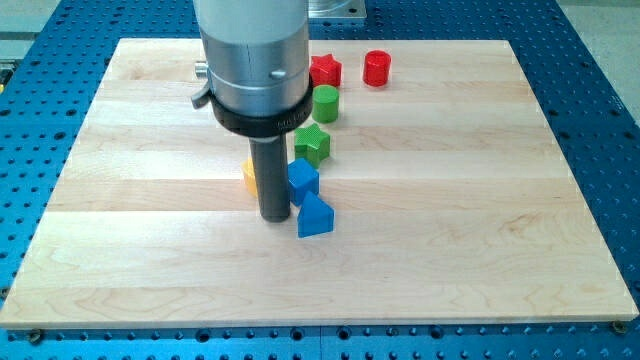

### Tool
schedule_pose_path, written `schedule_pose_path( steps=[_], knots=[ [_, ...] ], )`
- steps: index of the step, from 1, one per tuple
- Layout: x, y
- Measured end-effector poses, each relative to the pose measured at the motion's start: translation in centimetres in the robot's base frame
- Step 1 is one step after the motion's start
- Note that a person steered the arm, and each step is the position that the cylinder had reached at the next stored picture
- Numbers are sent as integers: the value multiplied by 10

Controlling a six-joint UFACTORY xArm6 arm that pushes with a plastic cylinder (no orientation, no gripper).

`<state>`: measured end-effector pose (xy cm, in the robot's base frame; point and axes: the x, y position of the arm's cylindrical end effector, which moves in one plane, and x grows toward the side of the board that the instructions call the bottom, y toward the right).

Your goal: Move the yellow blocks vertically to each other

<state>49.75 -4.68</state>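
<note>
One yellow block (249, 176) shows only as a sliver at the left of my rod, mostly hidden behind it; its shape cannot be made out. No second yellow block is visible. My tip (274, 217) rests on the board just right of and below that yellow block. It is close to the left of a blue block (303, 180) and a blue triangular block (314, 217).
A green star-like block (312, 145) and a green cylinder (325, 103) lie above the blue blocks. A red star (325, 70) and a red cylinder (376, 68) sit near the view's top. The wooden board (480, 200) lies on a blue perforated table.
</note>
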Motion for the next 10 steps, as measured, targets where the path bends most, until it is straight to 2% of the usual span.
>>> schedule_pose_path(
  steps=[1,2,3,4,5,7,8,10],
  knots=[
    [-16,9],
    [-23,-39],
    [-46,-60],
    [-96,-60],
    [-127,-80],
    [-213,26],
    [-219,53],
    [-237,-6]
  ],
)
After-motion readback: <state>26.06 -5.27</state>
